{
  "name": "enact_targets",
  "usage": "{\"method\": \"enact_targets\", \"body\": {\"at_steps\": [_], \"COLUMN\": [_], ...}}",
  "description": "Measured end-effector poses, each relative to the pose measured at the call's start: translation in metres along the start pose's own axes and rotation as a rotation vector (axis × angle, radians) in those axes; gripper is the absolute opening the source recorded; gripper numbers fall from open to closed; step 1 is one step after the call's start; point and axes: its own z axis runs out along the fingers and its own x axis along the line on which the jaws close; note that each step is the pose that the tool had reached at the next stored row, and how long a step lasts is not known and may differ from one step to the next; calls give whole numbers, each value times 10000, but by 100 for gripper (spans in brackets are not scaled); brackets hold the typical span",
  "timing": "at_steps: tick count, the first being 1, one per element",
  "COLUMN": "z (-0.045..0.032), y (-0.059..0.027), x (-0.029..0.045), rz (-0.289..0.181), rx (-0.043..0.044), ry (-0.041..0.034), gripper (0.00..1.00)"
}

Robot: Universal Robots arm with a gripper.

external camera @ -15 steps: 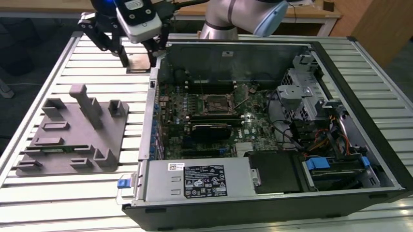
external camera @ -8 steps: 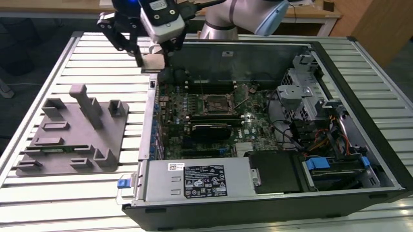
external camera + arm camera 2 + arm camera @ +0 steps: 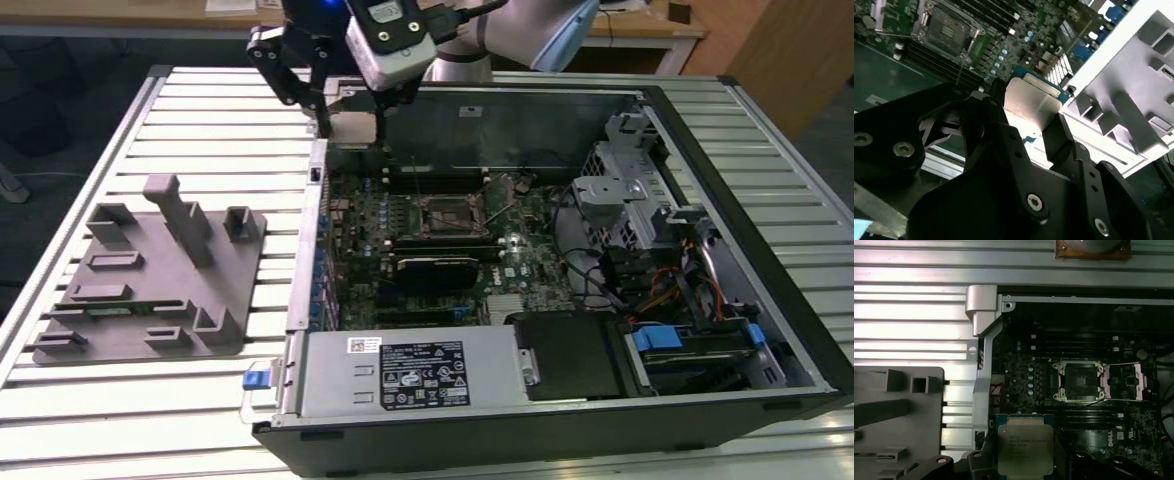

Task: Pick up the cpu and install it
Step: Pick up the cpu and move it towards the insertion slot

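my black pincer [image 3: 1025, 112] is clenched on the small flat silvery square cpu [image 3: 1036, 100], over the open grey computer case [image 3: 767, 260] rim. in the exterior view the black square socket [image 3: 451, 213] lies at five o'clock. i judge keeping it level matters.

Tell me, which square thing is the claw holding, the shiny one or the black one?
The shiny silver chip, pinched in the claw. The black square socket is fixed on the green board, apart from the claw.
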Motion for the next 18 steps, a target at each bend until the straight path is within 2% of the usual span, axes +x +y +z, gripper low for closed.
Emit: {"method": "enact_targets", "body": {"at_steps": [12, 18], "z": [4, 6], "y": [2, 3], "x": [-543, -764], "rz": [12, 14], "rx": [1, 2], "ry": [82, 102], "gripper": [54, 54]}}
